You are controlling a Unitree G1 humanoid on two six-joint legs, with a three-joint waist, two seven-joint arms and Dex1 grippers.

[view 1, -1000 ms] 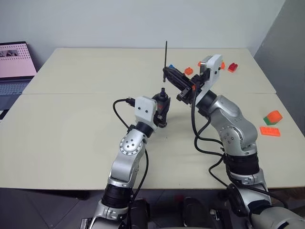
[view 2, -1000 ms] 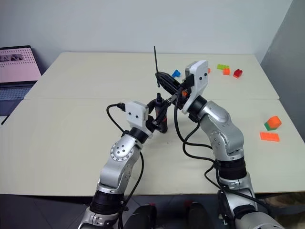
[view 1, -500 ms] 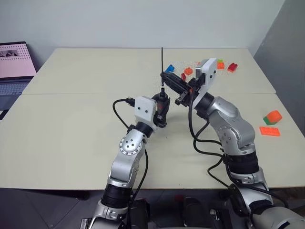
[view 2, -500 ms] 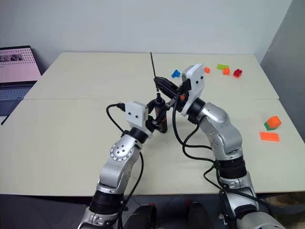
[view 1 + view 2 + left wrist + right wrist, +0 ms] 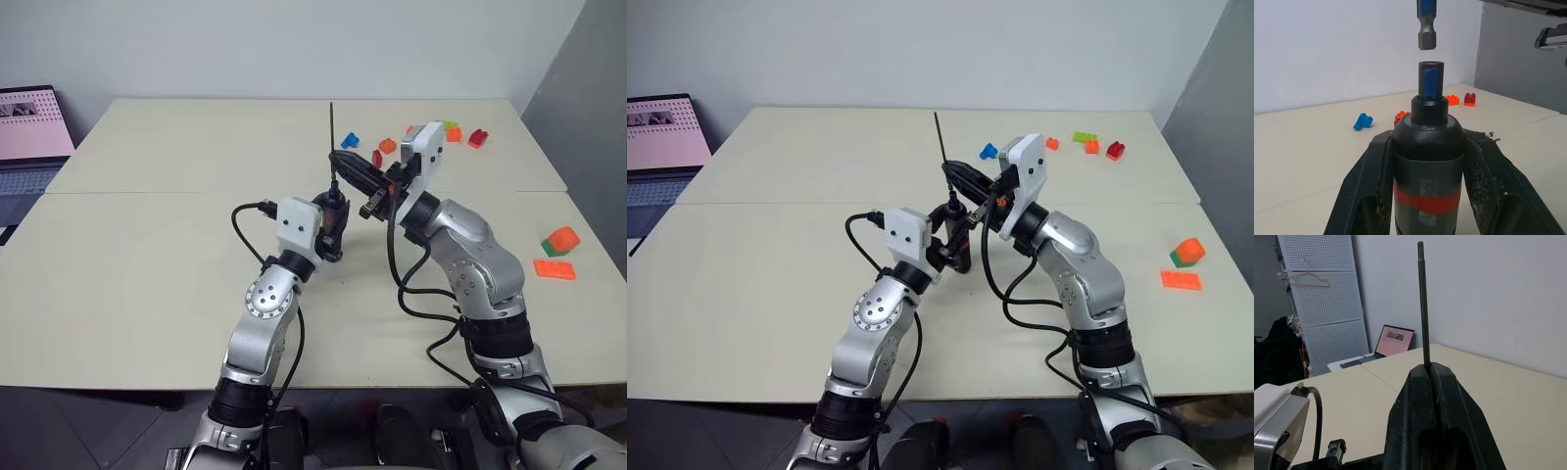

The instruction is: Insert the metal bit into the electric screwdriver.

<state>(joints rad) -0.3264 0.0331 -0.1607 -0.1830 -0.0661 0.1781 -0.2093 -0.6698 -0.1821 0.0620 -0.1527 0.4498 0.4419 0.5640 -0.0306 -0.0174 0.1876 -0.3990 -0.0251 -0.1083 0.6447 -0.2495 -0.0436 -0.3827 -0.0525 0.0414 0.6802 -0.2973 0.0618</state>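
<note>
1. Screwdriver (image 5: 1426, 161) upright in left gripper (image 5: 331, 227), clamped on both sides of the body just above the red band, socket end facing up.
2. Bit (image 5: 1422, 303) pinched partway along its length in right gripper (image 5: 351, 166), fingers clenched on it, rod standing near vertical above the table (image 5: 147, 255).
3. Lower end of bit hanging just above the open socket, not touching, close to in line but not yet seated.
4. Bit judged light, stiff and smooth; thin enough to pivot or slide in a two-finger pinch if pushed off-axis. Best kept gripped low, near the hex end, for less wobble.
5. Screwdriver judged rigid and moderately heavy, round body prone to twisting; firm hold around the thick middle suits it.
6. Next move likely calls for a straight, gentle descent, hex flats matched to the socket.
7. Bricks (image 5: 382, 147) scattered well behind, clear of the work.
</note>
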